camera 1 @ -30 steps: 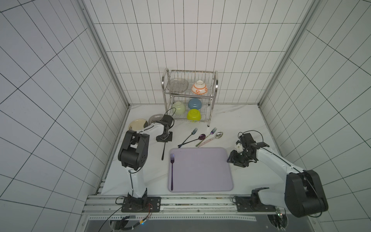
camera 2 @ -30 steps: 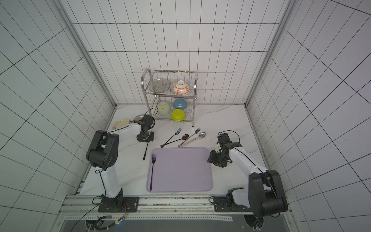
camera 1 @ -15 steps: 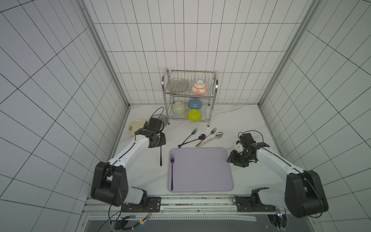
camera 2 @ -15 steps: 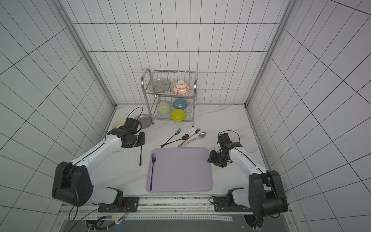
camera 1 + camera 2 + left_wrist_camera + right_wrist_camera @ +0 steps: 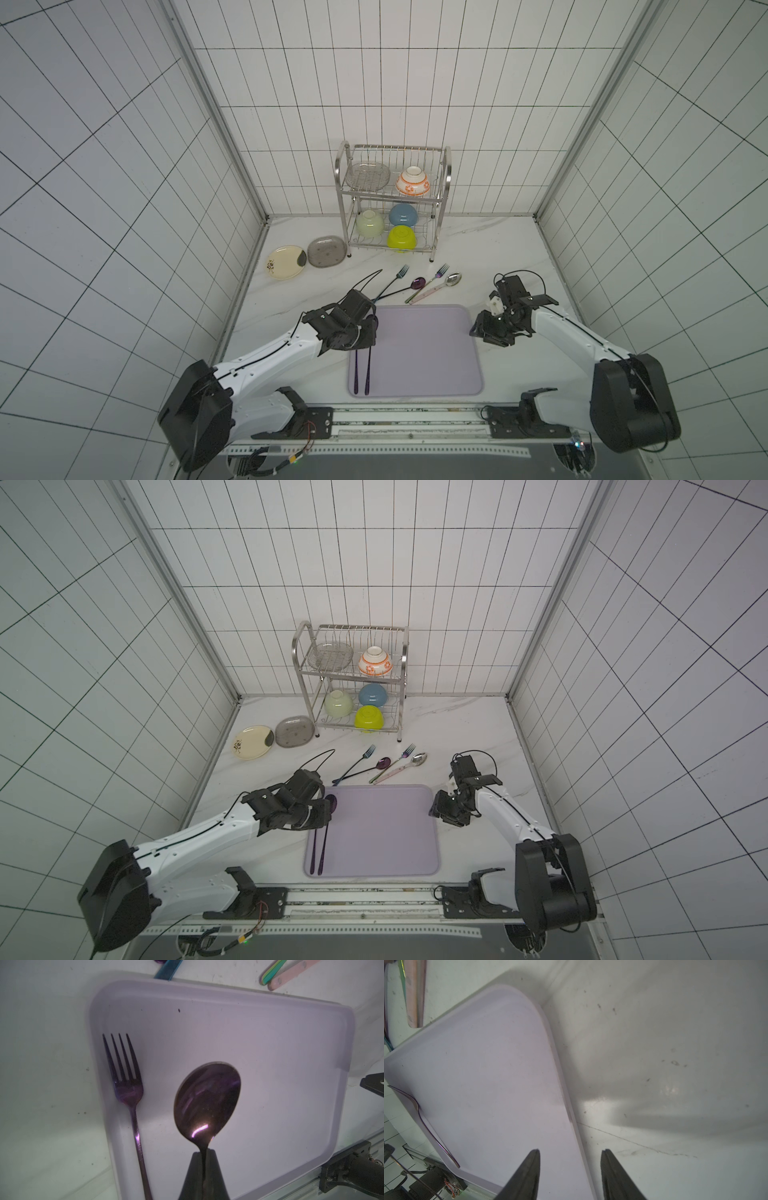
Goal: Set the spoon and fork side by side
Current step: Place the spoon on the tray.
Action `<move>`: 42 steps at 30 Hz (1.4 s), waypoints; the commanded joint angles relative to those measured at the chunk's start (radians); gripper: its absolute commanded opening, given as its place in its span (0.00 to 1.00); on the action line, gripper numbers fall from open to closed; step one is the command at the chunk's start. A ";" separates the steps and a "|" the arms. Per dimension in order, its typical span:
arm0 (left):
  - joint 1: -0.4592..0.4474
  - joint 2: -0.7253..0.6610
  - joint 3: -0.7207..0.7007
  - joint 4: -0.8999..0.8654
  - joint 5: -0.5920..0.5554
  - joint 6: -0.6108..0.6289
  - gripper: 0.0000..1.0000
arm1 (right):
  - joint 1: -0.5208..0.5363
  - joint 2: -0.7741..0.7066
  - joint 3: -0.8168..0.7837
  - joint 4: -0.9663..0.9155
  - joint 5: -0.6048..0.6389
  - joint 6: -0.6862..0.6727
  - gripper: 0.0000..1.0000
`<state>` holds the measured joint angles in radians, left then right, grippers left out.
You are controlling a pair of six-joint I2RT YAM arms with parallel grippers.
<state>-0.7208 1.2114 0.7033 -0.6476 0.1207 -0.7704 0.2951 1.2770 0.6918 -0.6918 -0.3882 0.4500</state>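
- Left gripper [image 5: 204, 1159] clamped shut on the purple spoon [image 5: 207, 1101] at its neck; bowl over the lavender tray [image 5: 270, 1043], just beside the purple fork [image 5: 128, 1088] lying along the tray's edge.
- Right gripper [image 5: 570, 1167] part-open, empty, astride the opposite rim.
- Risk: a tilted release could roll the spoon onto the fork; retreating fingers could drag it askew.

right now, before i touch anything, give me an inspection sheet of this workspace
surface: white marble tabletop, lilac tray near the front
job's things: purple fork lies along the tray's left edge; purple spoon beside it, in the grip
clutter: four spare utensils behind the tray; dish rack with bowls; two plates
grippers: left gripper shut on the spoon's neck; right gripper open over the tray's right edge
cables: black loops at both wrists
surroundings: white tiled walls
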 commanded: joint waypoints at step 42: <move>-0.008 0.166 -0.061 0.173 -0.118 -0.052 0.00 | 0.011 -0.046 -0.036 -0.022 -0.006 0.018 0.50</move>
<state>-0.7258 1.3682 0.6231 -0.4904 0.0227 -0.8093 0.2962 1.2385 0.6682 -0.7010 -0.3889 0.4614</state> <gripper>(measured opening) 0.053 0.502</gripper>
